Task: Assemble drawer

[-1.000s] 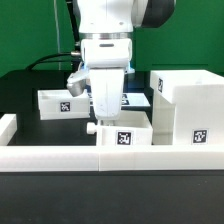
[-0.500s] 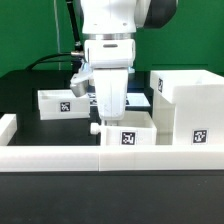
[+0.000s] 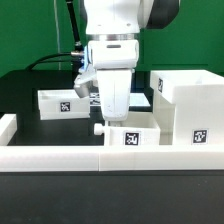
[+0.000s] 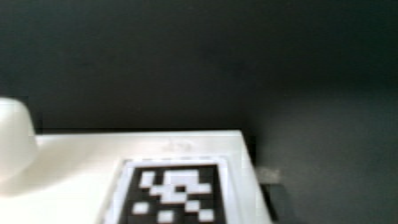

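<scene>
My gripper [image 3: 118,117] reaches down into a small white tray [image 3: 138,136] at the front centre and is shut on its wall. The tray has a knob [image 3: 100,129] on the exterior view's left and a square tag on its front. The large boxy shell [image 3: 186,105] stands just to its right, nearly touching it. A second small tray [image 3: 58,102] lies at the back left. In the wrist view I see the held tray's white wall [image 4: 89,150] with its tag [image 4: 175,192] over the black table; the fingertips do not show clearly there.
A low white border wall [image 3: 60,160] runs along the front, with a side wall running back at the left. The marker board [image 3: 143,100] lies behind the gripper, mostly hidden. Cables hang at the back left.
The gripper and the small tray have slid together toward the exterior view's right, closer to the large shell. The other tray and the shell have not moved.
</scene>
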Tool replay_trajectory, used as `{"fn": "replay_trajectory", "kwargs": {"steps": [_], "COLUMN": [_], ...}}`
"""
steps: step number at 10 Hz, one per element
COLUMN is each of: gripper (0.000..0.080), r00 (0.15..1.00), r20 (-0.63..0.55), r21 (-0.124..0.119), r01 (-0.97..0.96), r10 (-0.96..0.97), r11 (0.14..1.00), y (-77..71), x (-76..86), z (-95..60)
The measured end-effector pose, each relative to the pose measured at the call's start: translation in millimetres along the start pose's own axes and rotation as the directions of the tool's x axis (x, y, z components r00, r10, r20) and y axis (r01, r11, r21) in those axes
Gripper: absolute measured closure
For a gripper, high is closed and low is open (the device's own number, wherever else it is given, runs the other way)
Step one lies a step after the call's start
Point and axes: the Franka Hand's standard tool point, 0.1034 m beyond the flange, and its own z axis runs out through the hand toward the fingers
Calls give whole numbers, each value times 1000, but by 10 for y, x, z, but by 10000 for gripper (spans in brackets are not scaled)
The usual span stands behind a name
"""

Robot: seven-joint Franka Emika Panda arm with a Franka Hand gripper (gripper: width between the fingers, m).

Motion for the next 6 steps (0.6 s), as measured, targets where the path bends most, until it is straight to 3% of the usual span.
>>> {"fn": "replay_trajectory", "kwargs": {"steps": [6], "gripper": [757], "r00": [1000], "r20": [-3], "r21": [13], "r01": [20], "r10": [-20], "r11": [1000], "y": [16], "x": [101], "z": [-13]}}
